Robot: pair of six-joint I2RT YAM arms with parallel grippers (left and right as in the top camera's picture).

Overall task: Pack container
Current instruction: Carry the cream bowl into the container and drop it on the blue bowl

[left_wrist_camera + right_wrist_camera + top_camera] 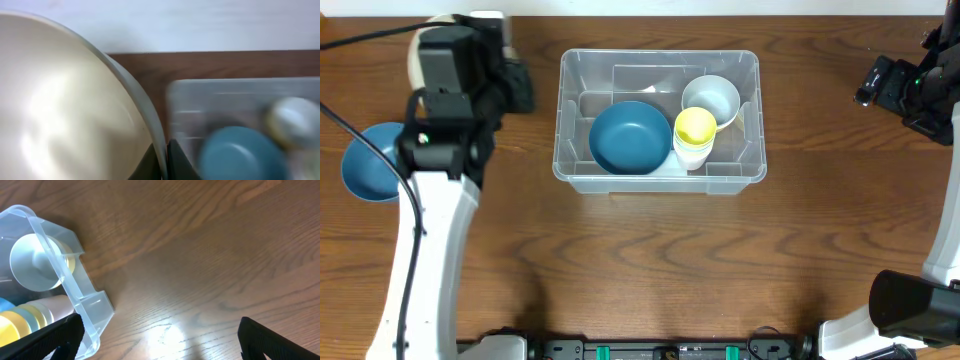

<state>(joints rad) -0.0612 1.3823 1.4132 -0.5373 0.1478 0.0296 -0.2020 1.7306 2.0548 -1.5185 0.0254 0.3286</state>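
Locates the container (660, 118) on the wooden table (650, 260), at mid-width and nearer the far edge. Records a clear rectangular body with rounded corners, a thick rim, moulded ribs inside and a whitish patch toward the near wall. Counts inside it a blue bowl (630, 137) at the left, a stack of yellow cups (695, 135) just right of that, and a pale bowl (712, 98) leaning by the right end wall, just behind the cups.

Cannot settle the number of cups in the stack. Sees the container blurred and cut off in the left wrist view, and only one corner of it in the right wrist view.

Finds a second blue bowl (365, 165) at the table's left side, partly covered by the left arm (440, 200). Notes the left gripper (164, 161) pressed together on the rim of a cream bowl (65, 100), pinching it. Finds that bowl filling most of the left wrist view and hard to trace from overhead. Notes the right gripper (160, 337) spread wide above the table, near the container's right end and apart from it.
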